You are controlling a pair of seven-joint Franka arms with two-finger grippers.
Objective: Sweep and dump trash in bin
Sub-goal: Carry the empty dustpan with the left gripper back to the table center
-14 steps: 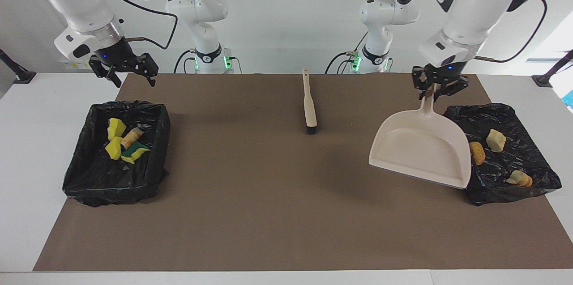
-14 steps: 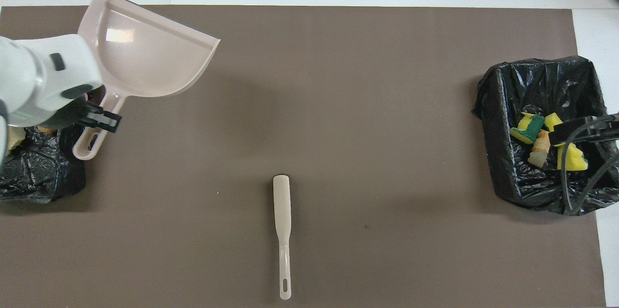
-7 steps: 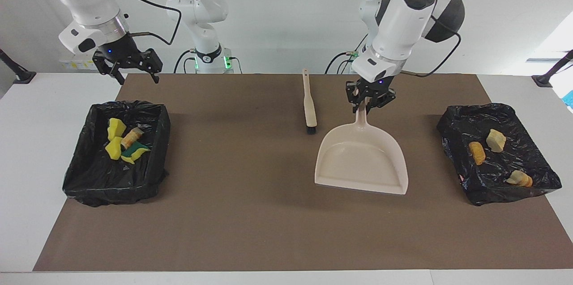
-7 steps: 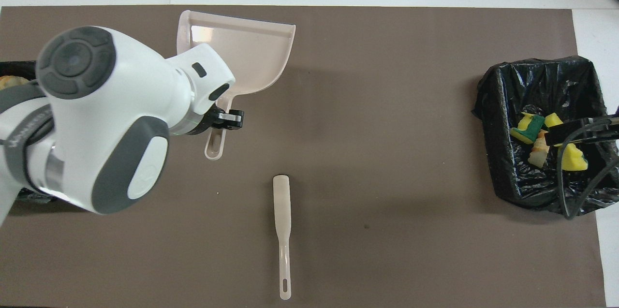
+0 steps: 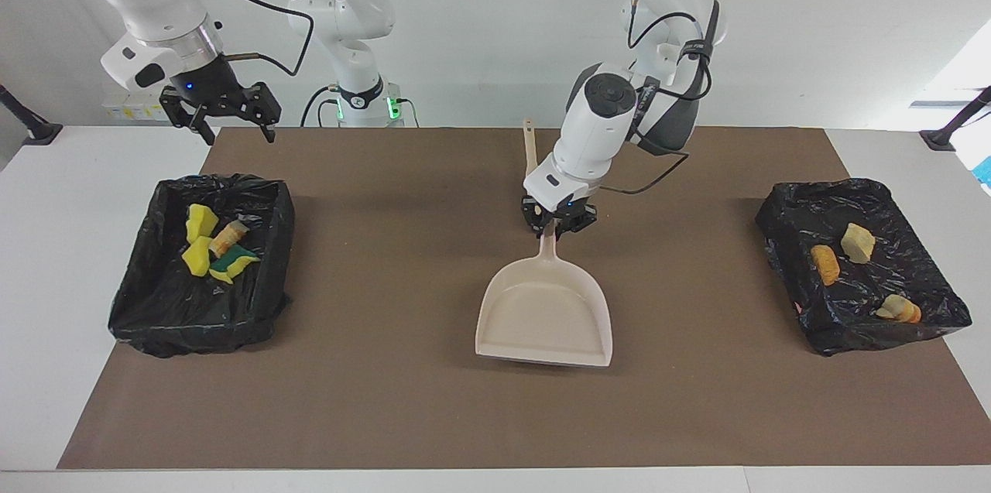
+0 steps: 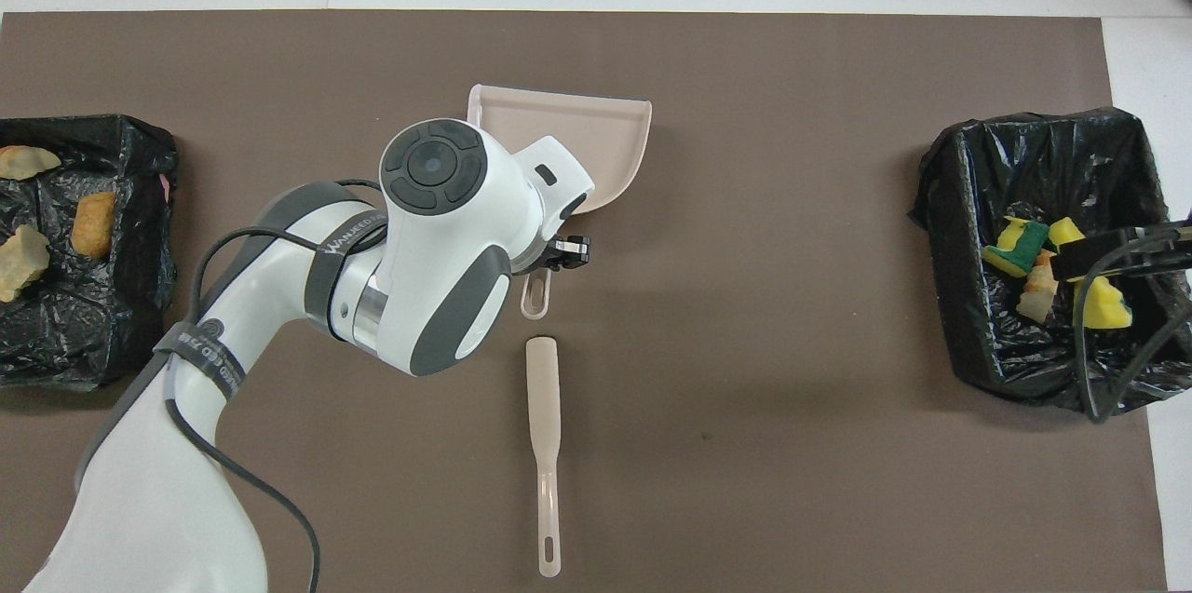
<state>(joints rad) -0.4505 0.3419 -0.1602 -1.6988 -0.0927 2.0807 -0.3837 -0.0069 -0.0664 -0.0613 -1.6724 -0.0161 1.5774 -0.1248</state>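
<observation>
We judge the sweeping done, since no trash lies on the mat (image 5: 387,400). Reading the facing view as a clock, four pieces, sponges (image 5: 200,241) and one bread lump, sit in the sponge bin (image 5: 155,299) at nine o'clock. Three bread lumps (image 5: 855,243) sit in the bread bin (image 5: 782,207) at three. What remains is to set the dustpan (image 5: 546,315) down at the mat's centre. We would lower it flat until the lip rests, then release the handle and lift straight up without dragging it into the brush (image 5: 530,152) at its twelve o'clock. The left gripper (image 5: 556,228) points down over the centre, pinching the handle's end. We cannot tell whether the lip touches the mat. The right gripper (image 5: 224,118) waits raised at the sponge bin's twelve o'clock, fingers spread.
</observation>
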